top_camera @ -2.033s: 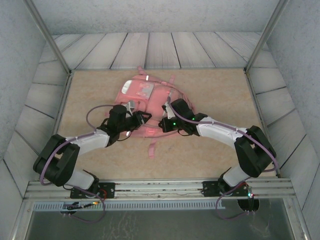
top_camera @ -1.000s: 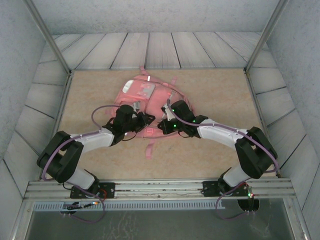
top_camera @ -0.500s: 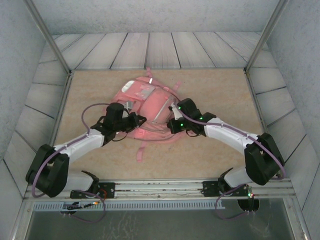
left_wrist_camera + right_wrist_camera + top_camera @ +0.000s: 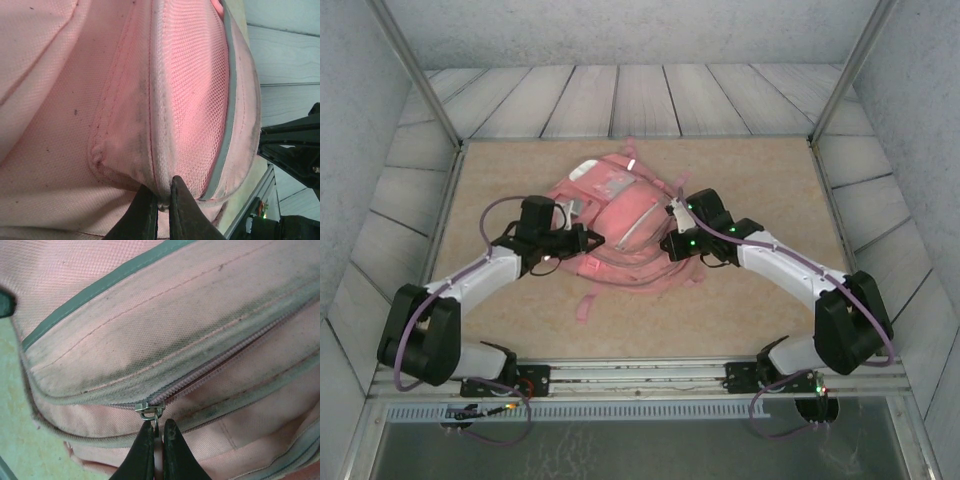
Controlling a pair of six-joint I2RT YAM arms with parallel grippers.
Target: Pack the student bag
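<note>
The pink student bag (image 4: 620,215) lies on the tan table, bulging between both arms. My left gripper (image 4: 590,241) is at its left side, shut on a fold of the bag's mesh side fabric (image 4: 185,90), pinched at the seam (image 4: 162,202). My right gripper (image 4: 667,243) is at the bag's right side, shut on the metal zipper pull (image 4: 156,425) below the slider (image 4: 150,407). The zipper (image 4: 225,357) runs up and right from the slider, its teeth slightly parted there. A grey trim band (image 4: 100,287) crosses the bag above.
Pink straps (image 4: 588,300) trail from the bag toward the near edge. The tan mat (image 4: 760,170) is ringed by grey plank walls (image 4: 620,100). The right arm (image 4: 295,150) looms dark at the right edge of the left wrist view.
Both arms swung outward, spreading the bag. The bag turned a little clockwise and bulged; its straps dragged left.
</note>
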